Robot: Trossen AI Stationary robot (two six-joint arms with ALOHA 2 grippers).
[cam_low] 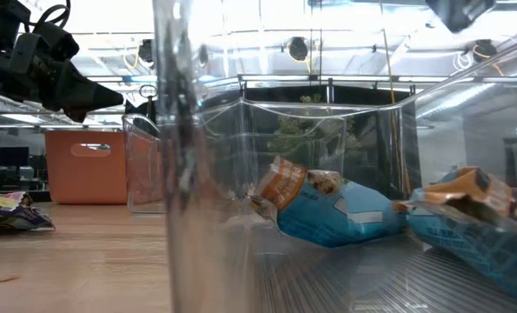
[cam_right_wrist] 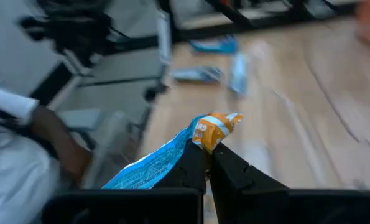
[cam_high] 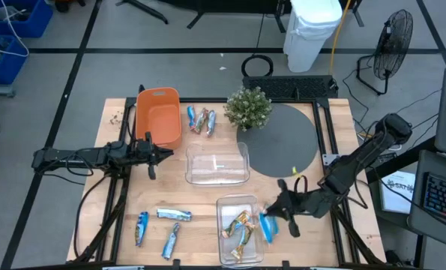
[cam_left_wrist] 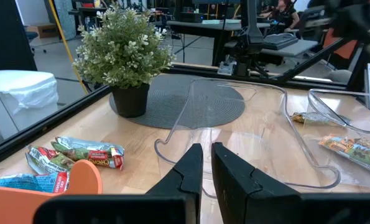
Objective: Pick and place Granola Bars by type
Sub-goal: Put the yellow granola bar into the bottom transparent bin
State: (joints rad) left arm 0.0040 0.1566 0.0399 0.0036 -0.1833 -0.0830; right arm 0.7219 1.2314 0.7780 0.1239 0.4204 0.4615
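Observation:
My right gripper [cam_high: 273, 215] is shut on a blue bar with an orange end [cam_right_wrist: 172, 155], just right of the near clear bin [cam_high: 224, 204], which holds two gold and blue bars [cam_high: 239, 229]. My left gripper [cam_left_wrist: 206, 163] is shut on nothing and hovers beside the orange bin [cam_high: 159, 116], left of the middle clear bin [cam_high: 217, 163]. Three blue-and-silver bars [cam_high: 163, 227] lie flat on the near left of the table. A few bars, blue and reddish [cam_high: 200, 120], lie near the far edge. My right gripper pinches the blue bar between its two fingers [cam_right_wrist: 231, 168] close to the orange end [cam_right_wrist: 217, 129]. It comes from the table's right, slanting down. The bar's blue length [cam_right_wrist: 144, 168] sticks out to one side of the fingers, above the table.
A potted plant [cam_high: 249, 107] stands at the far edge on a round grey mat [cam_high: 282, 139]. A person's sleeve and arm [cam_right_wrist: 23, 143] show at the edge of the right wrist view. Bare wood [cam_high: 312, 180] lies between mat and right arm.

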